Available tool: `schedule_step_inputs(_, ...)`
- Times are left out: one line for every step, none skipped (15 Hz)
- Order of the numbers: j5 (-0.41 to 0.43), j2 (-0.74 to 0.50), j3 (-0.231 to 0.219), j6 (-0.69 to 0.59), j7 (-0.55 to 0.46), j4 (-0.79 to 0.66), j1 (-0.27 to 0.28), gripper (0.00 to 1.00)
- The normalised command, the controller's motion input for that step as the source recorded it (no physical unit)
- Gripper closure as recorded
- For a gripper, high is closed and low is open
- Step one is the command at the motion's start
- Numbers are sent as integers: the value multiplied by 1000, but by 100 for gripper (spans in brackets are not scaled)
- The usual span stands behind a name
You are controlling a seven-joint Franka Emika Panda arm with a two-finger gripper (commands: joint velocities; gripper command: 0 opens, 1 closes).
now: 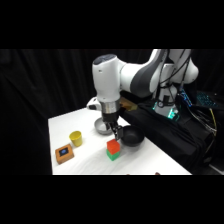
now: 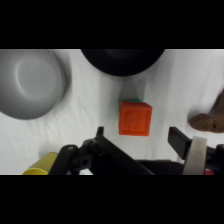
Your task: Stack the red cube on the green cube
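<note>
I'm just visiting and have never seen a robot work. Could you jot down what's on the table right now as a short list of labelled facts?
red cube: resting on top of the green cube
stack: done, by the look of it
gripper: just above the stack, jaws open, holding nothing
black bowl: beside the stack
grey bowl: farther back on the table
yellow cup: upright
brown-orange block: blue mark on top

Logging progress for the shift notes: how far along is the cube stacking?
Looks essentially done: the red cube sits on top of the green cube, a green edge peeking out behind it in the wrist view. The pincer is just above, fingers open, holding nothing. Left: only pulling the arm clear, if the stack stays square.
</note>
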Motion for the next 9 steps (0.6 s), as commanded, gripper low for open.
schedule_step_inputs(-22, -291, 11, -200, 82, -55, -4, 0)
schedule_step_inputs(21, -282, 21, -186, 50, -48, -21, 0)
schedule_step_inputs(35, -268, 22, -166, 43, -41, -30, 0)
schedule_step_inputs(62, -262, 25, -163, 21, -32, -41, 0)
schedule_step_inputs(63, -255, 25, -153, 20, -29, -44, 0)
schedule_step_inputs(64, -244, 26, -138, 25, -25, -44, 0)
schedule_step_inputs(72, -225, 28, -140, 25, -15, -45, 0)
schedule_step_inputs(105, -202, 32, -143, 15, 2, -49, 0)
schedule_step_inputs(110, -183, 33, -157, 16, 16, -48, 0)
